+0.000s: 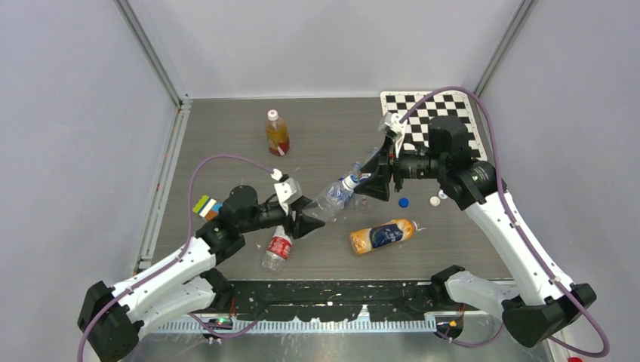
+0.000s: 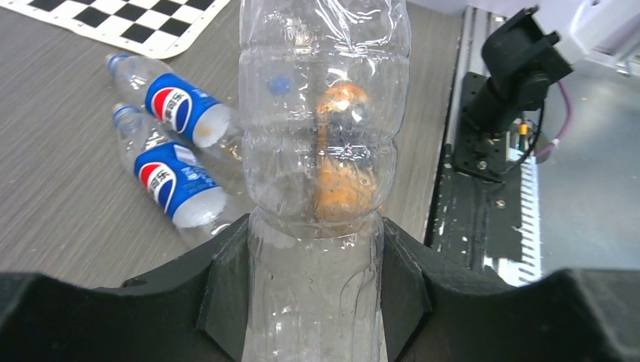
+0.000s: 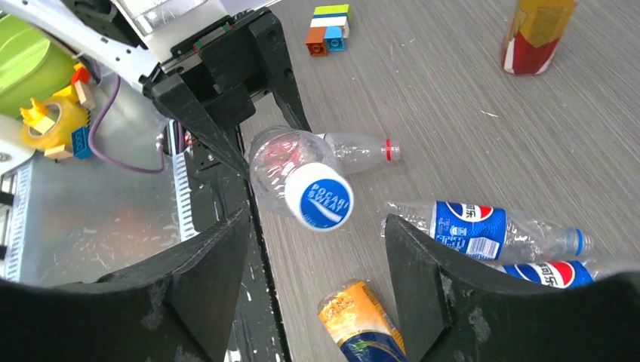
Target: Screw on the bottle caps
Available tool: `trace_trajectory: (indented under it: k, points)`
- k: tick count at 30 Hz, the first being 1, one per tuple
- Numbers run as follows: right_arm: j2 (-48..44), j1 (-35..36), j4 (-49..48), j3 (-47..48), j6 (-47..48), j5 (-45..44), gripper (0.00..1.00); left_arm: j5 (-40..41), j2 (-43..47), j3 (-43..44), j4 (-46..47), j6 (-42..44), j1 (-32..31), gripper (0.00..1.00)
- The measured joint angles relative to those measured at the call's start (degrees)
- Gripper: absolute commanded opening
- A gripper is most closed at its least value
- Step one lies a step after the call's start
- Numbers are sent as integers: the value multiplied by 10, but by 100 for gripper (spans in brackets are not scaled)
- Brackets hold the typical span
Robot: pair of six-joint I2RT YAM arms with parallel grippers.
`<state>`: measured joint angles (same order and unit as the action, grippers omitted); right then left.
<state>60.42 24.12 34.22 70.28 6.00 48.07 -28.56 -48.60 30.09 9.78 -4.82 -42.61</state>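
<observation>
My left gripper [image 1: 306, 219] is shut on the body of a clear, label-less bottle [image 1: 332, 197] and holds it tilted above the table, neck toward the right arm. In the left wrist view the bottle [image 2: 317, 151] fills the gap between the fingers [image 2: 226, 286]. A white cap with a blue print [image 3: 320, 196] sits on its neck. My right gripper [image 1: 381, 177] is open, and the cap lies just beyond its fingertips [image 3: 430, 279], untouched. A loose blue cap [image 1: 404, 202] and a loose white cap [image 1: 435, 200] lie on the table by the right arm.
Two Pepsi bottles [image 3: 490, 222] [image 2: 170, 185] lie under the right gripper. An orange-label bottle [image 1: 383, 235] and a red-label bottle [image 1: 278, 249] lie near the front. An orange drink bottle [image 1: 277, 132] stands at the back. There are coloured blocks [image 1: 205, 207] at the left and a checkerboard [image 1: 430, 113] at the back right.
</observation>
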Motion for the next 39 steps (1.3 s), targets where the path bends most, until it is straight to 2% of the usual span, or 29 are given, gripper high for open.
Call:
trace_trajectory:
  k: [9, 30, 34, 36, 39]
  points:
    - [23, -4, 16, 11, 62, 53, 66, -52, 0, 14, -3, -10, 0, 0]
    - [42, -4, 37, 35, 76, 117, 44, -73, 0, 19, -3, -10, 0, 0]
    - [47, -4, 49, 35, 77, 125, 32, -75, 0, 20, -6, -10, 0, 0]
    - [48, -5, 50, 36, 77, 127, 17, -76, 0, 21, -7, -9, 0, 0]
    - [49, -5, 53, 41, 73, 127, 3, -75, 0, 25, -9, -4, 0, 0]
